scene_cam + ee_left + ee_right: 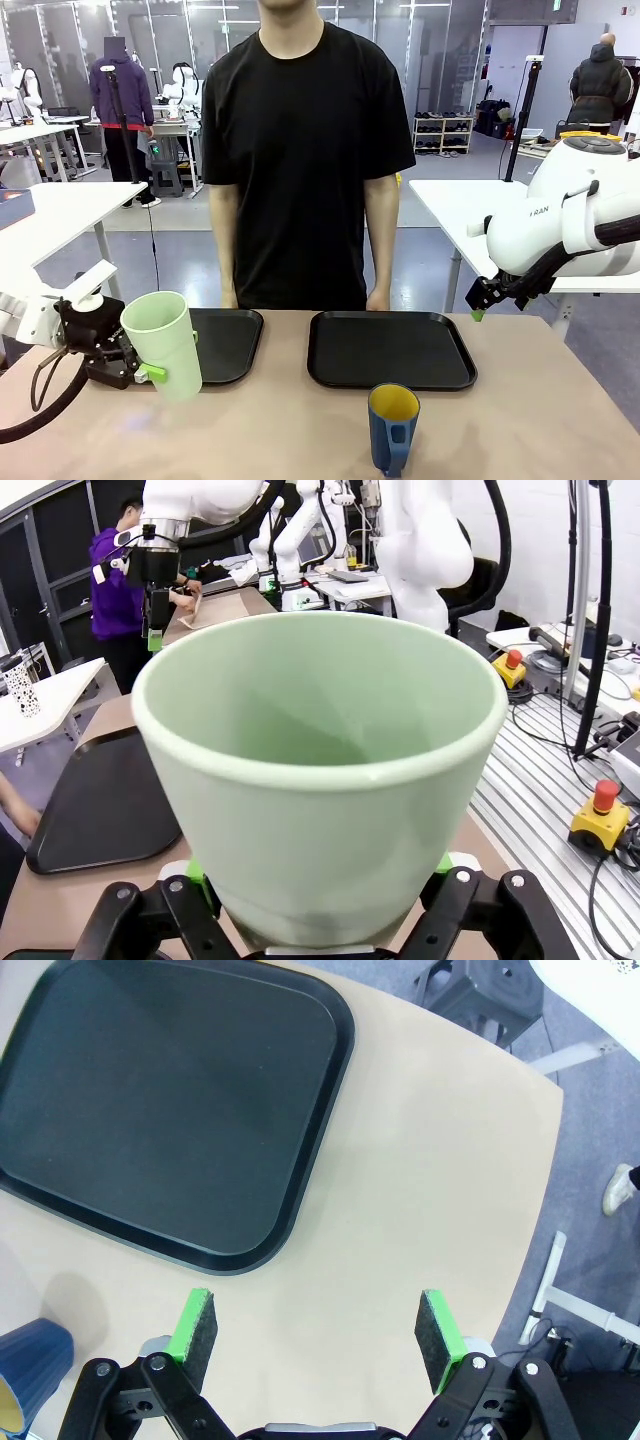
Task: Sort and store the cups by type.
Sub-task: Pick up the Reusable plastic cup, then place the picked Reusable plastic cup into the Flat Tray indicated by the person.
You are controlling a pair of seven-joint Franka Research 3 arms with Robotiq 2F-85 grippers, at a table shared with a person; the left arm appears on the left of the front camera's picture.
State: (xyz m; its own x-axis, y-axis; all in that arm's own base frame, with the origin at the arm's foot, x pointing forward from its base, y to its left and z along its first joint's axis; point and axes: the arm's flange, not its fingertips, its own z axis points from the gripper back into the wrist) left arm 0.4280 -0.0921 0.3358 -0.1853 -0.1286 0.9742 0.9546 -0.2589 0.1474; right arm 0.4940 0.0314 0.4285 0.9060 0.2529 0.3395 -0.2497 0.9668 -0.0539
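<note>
Tumbler (320,780): smooth, satin sheen, plastic-looking. Mug (392,430): smooth, slight sheen. Trays (390,350): black, matt, plastic-looking. Table (420,1190): smooth, matt, laminate-like. Pads (437,1332): green backing, dark rough faces. Arm shell (570,220): glossy white plastic.

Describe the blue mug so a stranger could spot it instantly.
Start at the tan table and find the black tray on the robot's right side. Just in front of it, nearer the camera, stands the mug: short, dark blue, handled, yellow inside, unlike the tall handleless mint-green tumbler.
</note>
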